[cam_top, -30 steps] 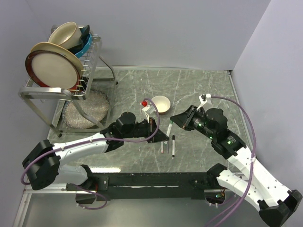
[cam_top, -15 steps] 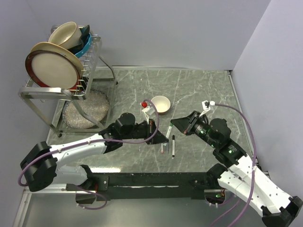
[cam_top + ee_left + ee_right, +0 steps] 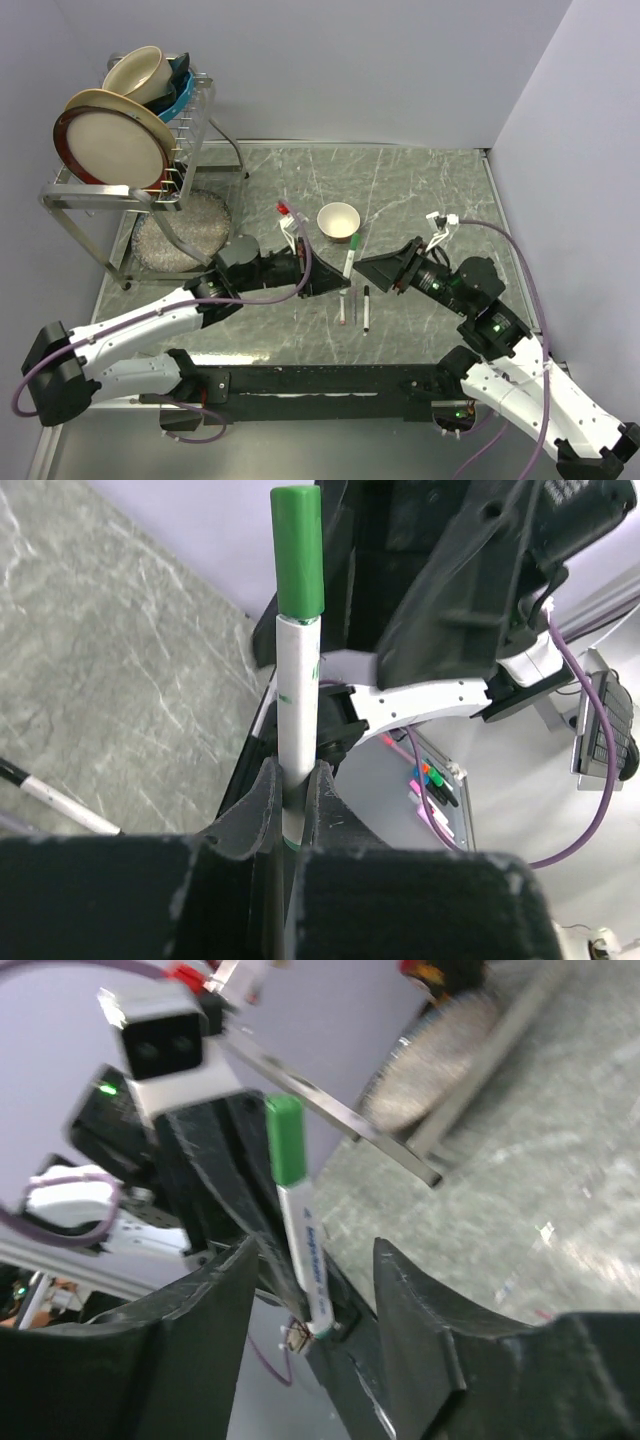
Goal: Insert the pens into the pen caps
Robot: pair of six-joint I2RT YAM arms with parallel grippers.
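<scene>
A white pen [image 3: 297, 695] with a green pen cap [image 3: 298, 550] on its top end stands upright in my left gripper [image 3: 293, 770], which is shut on the barrel. From above, this pen [image 3: 349, 262] rises between the two grippers. My right gripper [image 3: 315, 1245] is open, its fingers [image 3: 215, 1300] standing apart on either side of the capped pen [image 3: 305, 1250] without touching it. In the top view the right gripper [image 3: 372, 268] faces the left gripper [image 3: 335, 283]. Three more pens lie on the table, one with a black end [image 3: 366, 308], one with a red end [image 3: 345, 308] and a thin greyish one.
A small cream bowl [image 3: 338, 220] stands just behind the grippers. A dish rack [image 3: 120, 185] with plates and bowls fills the back left, with a round textured mat [image 3: 185, 230] below it. Walls close in the table at the back and right.
My right gripper has opened and let go of the green cap, which stays on the pen. The left arm has risen a little, pen in hand.
</scene>
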